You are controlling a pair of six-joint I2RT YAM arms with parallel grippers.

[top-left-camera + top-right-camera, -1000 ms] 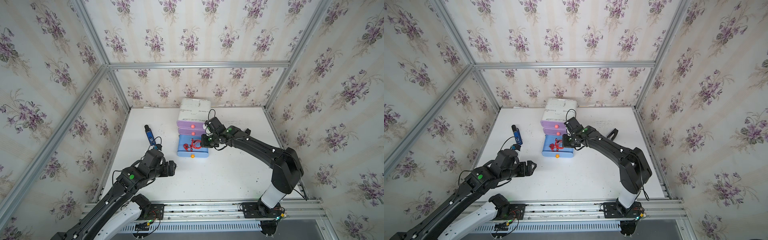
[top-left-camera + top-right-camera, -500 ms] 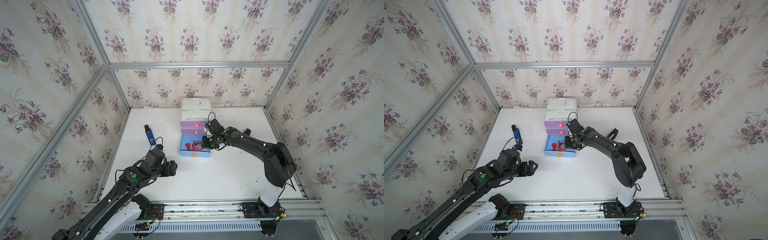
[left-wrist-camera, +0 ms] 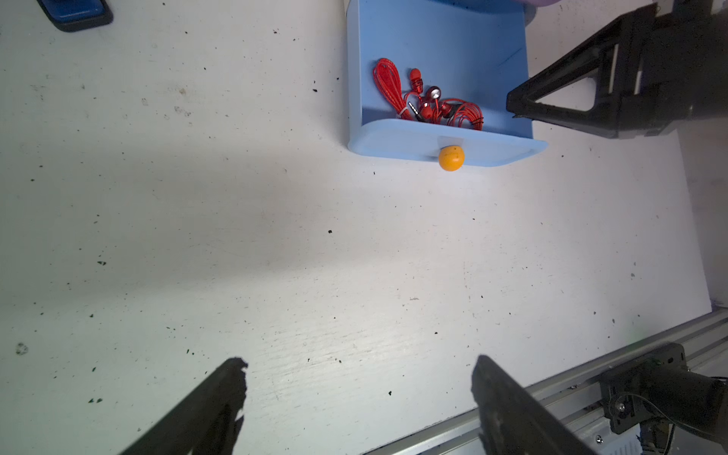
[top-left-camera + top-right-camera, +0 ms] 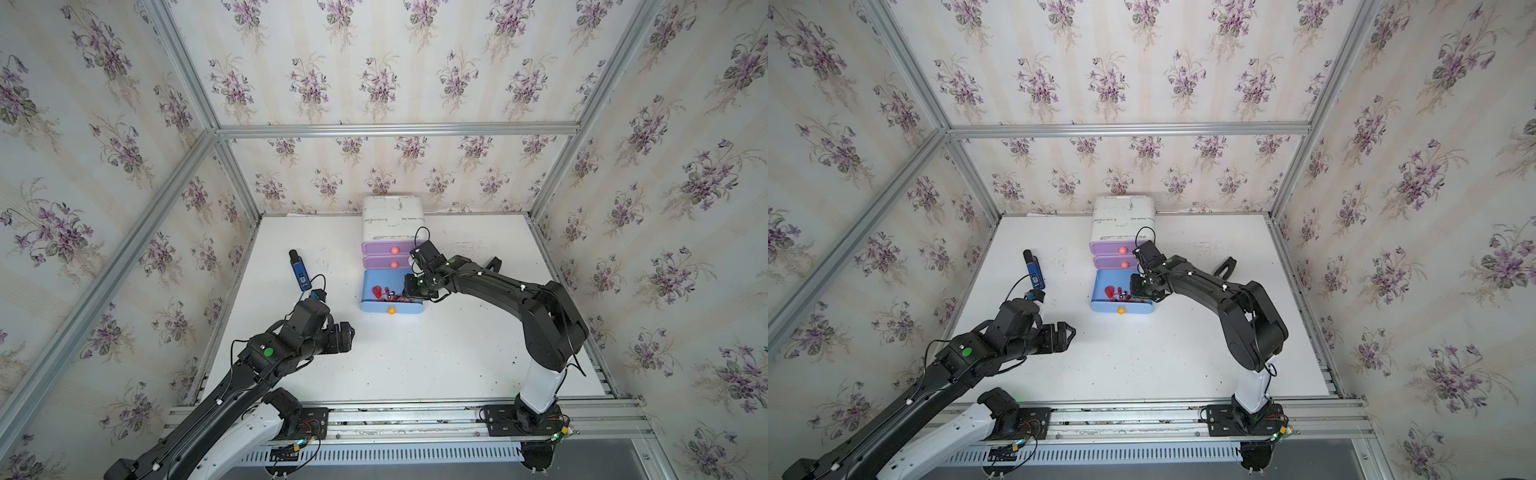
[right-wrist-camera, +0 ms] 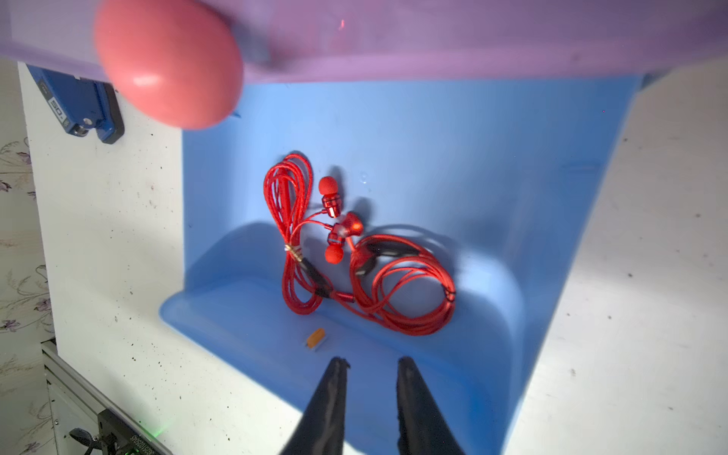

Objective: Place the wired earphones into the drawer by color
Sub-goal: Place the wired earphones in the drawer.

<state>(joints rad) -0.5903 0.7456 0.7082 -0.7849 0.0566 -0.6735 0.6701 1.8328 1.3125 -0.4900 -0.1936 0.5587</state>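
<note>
Red wired earphones (image 5: 351, 226) lay coiled in the pulled-out blue drawer (image 5: 512, 157) (the lowest of 3), sorted by colour. The right hand (image 5: 370, 362) hovered over it, slightly parted and empty; the left hand (image 3: 358, 362) hung wide open, near-left, keeping clear.

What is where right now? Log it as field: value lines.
red earphones: coiled inside the open blue drawer
purple drawers: both shut
right jaws: slightly apart, empty, above the blue drawer
left jaws: wide open, empty, over the table
blue gadget: on the table, apart from the drawers
</note>
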